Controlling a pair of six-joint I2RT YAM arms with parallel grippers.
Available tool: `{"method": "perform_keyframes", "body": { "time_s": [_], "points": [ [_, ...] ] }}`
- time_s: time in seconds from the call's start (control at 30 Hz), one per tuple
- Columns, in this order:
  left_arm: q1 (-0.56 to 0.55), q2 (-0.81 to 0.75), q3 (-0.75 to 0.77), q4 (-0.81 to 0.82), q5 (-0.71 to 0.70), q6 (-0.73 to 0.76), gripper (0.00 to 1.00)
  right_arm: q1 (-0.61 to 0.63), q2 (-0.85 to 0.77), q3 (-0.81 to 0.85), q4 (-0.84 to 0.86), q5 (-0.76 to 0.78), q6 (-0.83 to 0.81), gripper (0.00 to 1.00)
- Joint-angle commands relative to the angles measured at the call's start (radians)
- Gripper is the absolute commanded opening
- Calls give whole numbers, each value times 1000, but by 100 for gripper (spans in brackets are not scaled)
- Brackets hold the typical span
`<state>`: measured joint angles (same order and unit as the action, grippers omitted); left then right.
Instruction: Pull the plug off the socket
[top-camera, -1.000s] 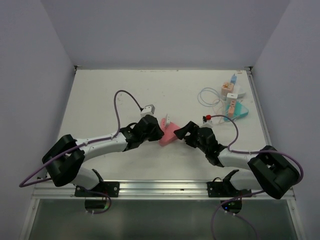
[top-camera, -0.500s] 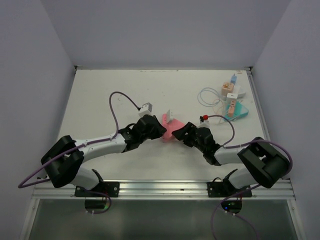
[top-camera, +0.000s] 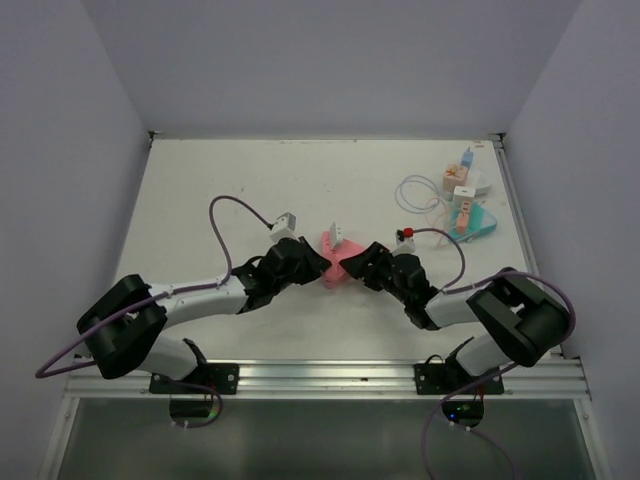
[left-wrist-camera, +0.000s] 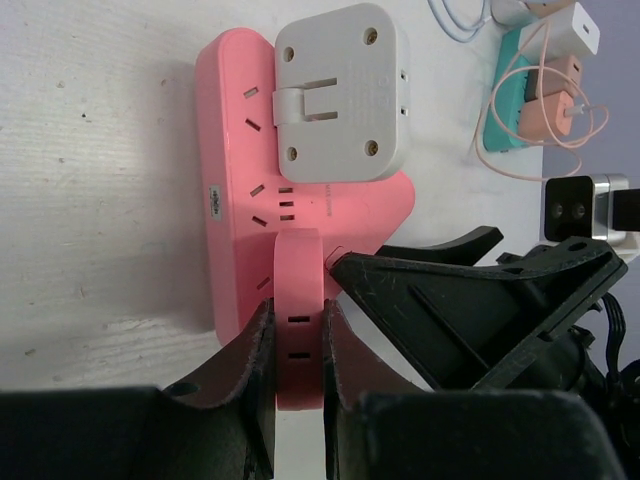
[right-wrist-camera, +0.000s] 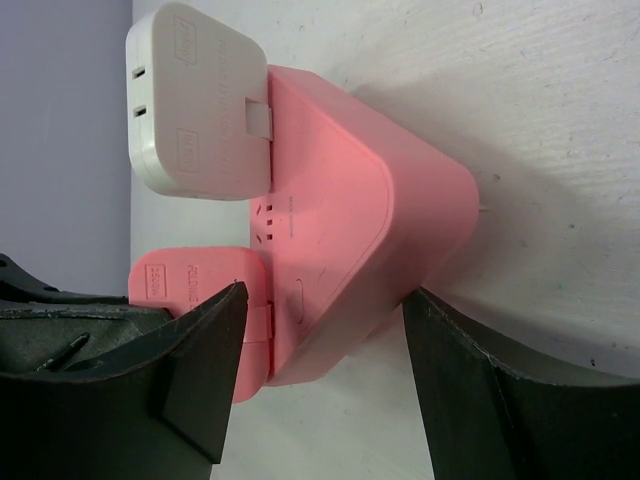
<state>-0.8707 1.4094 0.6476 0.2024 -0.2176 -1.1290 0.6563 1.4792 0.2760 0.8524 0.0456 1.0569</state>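
Pink plug (left-wrist-camera: 298, 305) sits clamped inside left pincer (left-wrist-camera: 298, 335), seated in socket (left-wrist-camera: 228, 150).

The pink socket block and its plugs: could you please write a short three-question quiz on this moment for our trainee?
1. True or false: the left tool is clamped on the pink plug.
2. What colour is the second plug on the pink socket block? A white, B teal, C black.
3. Fill the gap: the right tool has one finger on each side of the ____.

Key: 1 true; 2 A; 3 pink socket block.
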Motion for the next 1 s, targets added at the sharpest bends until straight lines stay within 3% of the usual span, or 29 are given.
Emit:
{"method": "perform_keyframes", "body": {
  "time_s": [0.0,0.23,0.57,0.97],
  "points": [
    [-1,-61,-15,157,-12,-43,0,6,38,14,155,-23,31,68],
    [-2,-118,-86,221,-37,-69,0,3,125,-6,281,-41,71,72],
    [-1,-127,-124,281,-14,-84,0,-6,173,3,410,-99,72,70],
    [-1,-115,-117,235,-31,-75,0,-6,102,14,357,-135,-9,38]
  ]
}}
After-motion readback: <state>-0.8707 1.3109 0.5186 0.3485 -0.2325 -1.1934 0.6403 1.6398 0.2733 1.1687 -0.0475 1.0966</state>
